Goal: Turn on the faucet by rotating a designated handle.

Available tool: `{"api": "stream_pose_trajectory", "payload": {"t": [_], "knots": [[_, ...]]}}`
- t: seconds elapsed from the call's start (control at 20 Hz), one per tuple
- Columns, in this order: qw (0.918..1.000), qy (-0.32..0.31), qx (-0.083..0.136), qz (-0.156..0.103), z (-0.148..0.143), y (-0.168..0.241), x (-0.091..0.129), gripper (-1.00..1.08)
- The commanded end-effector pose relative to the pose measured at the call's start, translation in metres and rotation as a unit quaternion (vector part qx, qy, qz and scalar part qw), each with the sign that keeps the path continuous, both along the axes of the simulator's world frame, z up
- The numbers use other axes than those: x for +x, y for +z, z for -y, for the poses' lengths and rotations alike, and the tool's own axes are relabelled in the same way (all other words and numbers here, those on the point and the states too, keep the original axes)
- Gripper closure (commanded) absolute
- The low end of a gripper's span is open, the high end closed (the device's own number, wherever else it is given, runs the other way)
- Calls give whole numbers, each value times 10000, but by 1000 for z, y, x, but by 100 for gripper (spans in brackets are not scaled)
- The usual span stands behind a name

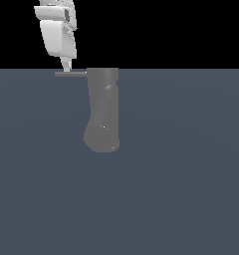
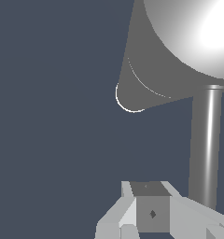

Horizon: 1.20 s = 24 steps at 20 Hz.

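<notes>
The faucet point(image 1: 103, 112) is a thick dark-grey column standing at the middle of the exterior view, with a flat top and a bulging lower end. Its handle point(image 1: 70, 73), a thin grey rod, sticks out from the top toward the exterior view's left. My white gripper point(image 1: 66, 67) comes down from above, and its tip touches the rod near the outer end. In the wrist view the faucet point(image 2: 151, 70) fills the upper corner and the handle point(image 2: 206, 144) runs down beside my gripper point(image 2: 151, 210). The fingers show no gap and hold nothing; the rod lies beside them.
A flat blue-grey floor point(image 1: 191, 189) spreads around the faucet on all sides. Above its far edge the background is black. No other objects show.
</notes>
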State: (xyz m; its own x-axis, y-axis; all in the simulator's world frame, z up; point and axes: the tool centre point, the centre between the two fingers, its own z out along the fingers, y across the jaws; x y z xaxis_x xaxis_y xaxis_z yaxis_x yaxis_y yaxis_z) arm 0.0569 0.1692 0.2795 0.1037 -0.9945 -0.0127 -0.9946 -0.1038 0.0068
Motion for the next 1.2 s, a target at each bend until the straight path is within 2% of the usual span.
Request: {"api": "stream_pose_trajectory", "payload": {"t": [0.0, 0.5, 1.15], "knots": [[9999, -117, -32, 22, -3, -5, 3, 108], [9998, -209, -60, 37, -7, -9, 6, 108], [9998, -209, -60, 37, -3, -9, -28, 108]]}}
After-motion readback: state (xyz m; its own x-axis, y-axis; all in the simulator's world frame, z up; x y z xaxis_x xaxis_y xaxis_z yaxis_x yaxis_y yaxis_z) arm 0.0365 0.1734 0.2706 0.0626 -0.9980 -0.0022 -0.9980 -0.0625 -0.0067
